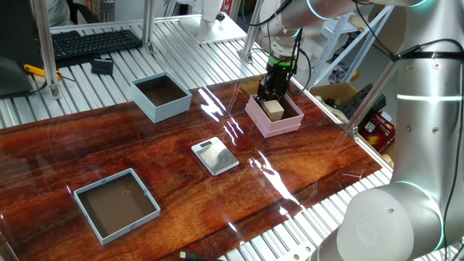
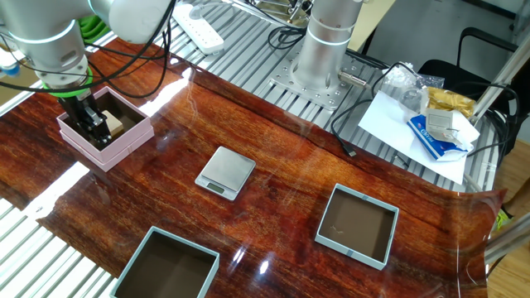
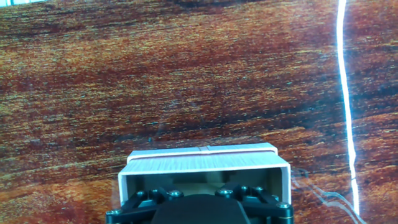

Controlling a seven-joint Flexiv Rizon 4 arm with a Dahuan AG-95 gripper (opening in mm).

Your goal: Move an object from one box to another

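Cube (image 1: 273, 109) sits inside the pink box (image 1: 279, 125), directly at the fingertips; gripper (image 1: 271, 93) points straight down into the box from above.

Table (image 1: 145, 156), dark glossy wood, lies under everything; arm reaches in from the far corner; light blue box (image 1: 161, 96) with tall walls stands well apart from the fingers, across the table; grey-blue tray (image 1: 116, 204) farther off again; silver scale (image 1: 214, 156) between the boxes.

Fingers: black, lowered inside the pink walls, with the cube at their tips; whether they bracket it, and whether the pads touch its sides, cannot be told from either fixed view; hand view shows only the gripper body over the box (image 3: 205, 163), cube hidden.

Handling, as a judgement: cube looks wooden, so rigid, light, not fragile; flat faces should give the pads good purchase; best hold is on two opposite vertical faces, about mid-height; box walls sit close, so little room for sideways error; lift straight up to clear the rim.
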